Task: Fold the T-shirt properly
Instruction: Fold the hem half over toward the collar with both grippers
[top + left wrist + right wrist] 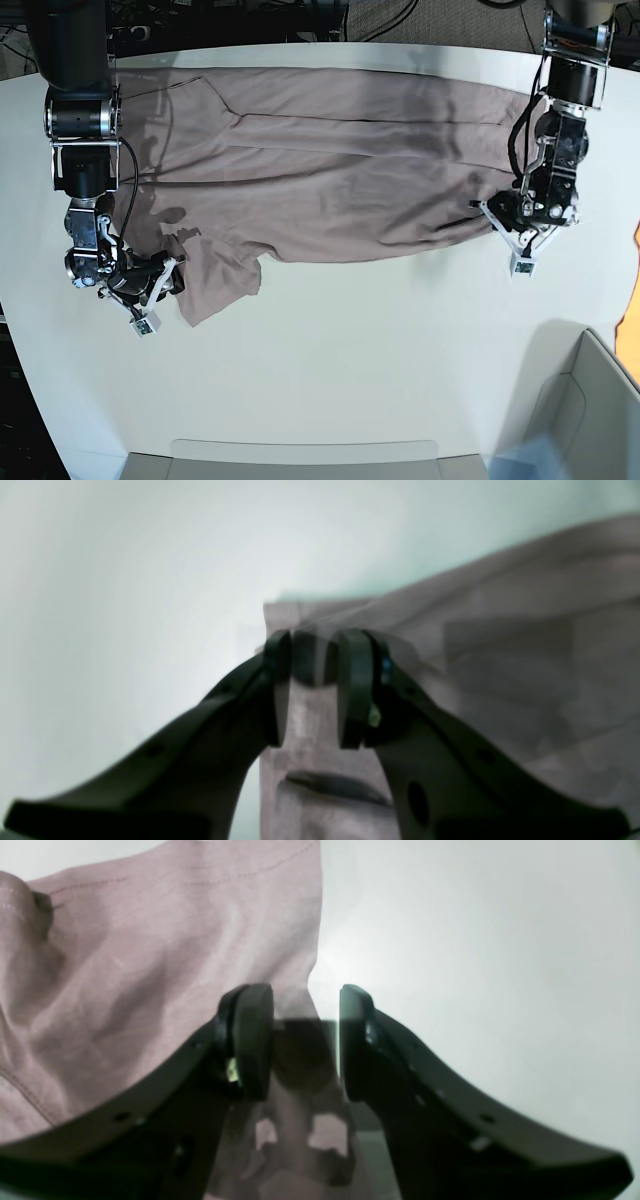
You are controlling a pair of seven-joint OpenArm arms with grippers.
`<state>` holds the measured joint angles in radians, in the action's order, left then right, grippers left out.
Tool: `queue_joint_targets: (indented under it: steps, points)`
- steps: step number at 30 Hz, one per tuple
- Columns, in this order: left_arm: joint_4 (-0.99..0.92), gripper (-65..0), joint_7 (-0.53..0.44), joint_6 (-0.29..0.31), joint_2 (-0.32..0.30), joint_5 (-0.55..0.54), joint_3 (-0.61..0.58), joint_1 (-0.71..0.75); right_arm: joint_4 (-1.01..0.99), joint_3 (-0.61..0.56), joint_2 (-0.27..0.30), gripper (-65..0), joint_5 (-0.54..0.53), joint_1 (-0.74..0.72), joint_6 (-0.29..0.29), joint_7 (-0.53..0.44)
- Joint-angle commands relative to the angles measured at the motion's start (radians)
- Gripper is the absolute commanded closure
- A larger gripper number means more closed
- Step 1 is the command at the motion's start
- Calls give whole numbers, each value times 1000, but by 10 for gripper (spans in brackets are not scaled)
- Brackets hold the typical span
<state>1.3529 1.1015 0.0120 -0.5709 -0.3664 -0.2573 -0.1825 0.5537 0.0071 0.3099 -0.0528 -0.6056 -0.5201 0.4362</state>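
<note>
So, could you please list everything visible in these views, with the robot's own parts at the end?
T-shirt: one, dusty mauve, spread wide across the far half of the table, a sleeve hanging toward the near left in the base view.
Table: one, white, under everything.
Bin: one, grey, near right corner of the base view.
Cables: several, dark, beyond the far edge of the table.
Right gripper: one, black, jaws parted around the shirt's edge.
Left gripper: one, black, jaws parted over a cloth corner.
</note>
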Motion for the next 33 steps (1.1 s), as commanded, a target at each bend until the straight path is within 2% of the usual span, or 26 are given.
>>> queue_joint_targets:
  steps: [1,3,5,8,10,13,16,22,33]
  points:
    - [1,-172,-10,-5,-19,4,6,-25,4,1,10,-225,11,-17,-4,22]
    - [-25,-172,-10,21,-19,4,6,-25,4,1,10,-225,11,-17,-4,22]
    - [-51,-171,-22,98,-18,4,13,-25,4,1,10,-225,11,-17,-4,20]
    - [-103,-168,-57,179,-16,4,14,-27,4,-2,10,-224,11,-17,-4,20]
    - [-135,-133,-70,208,-14,4,16,-32,4,-6,7,-204,12,-17,-4,22]
    - [-142,-13,-73,213,-14,4,20,-51,4,-6,4,-116,12,-17,-4,22]
    - [-138,0,-71,213,-13,5,100,-51,6,1,2,0,11,-17,-4,17]
    - [-77,0,-60,216,13,5,237,-55,16,3,4,0,11,-37,-4,16]
    - [15,0,-31,214,15,5,244,-56,139,3,1,0,9,-38,-4,23]
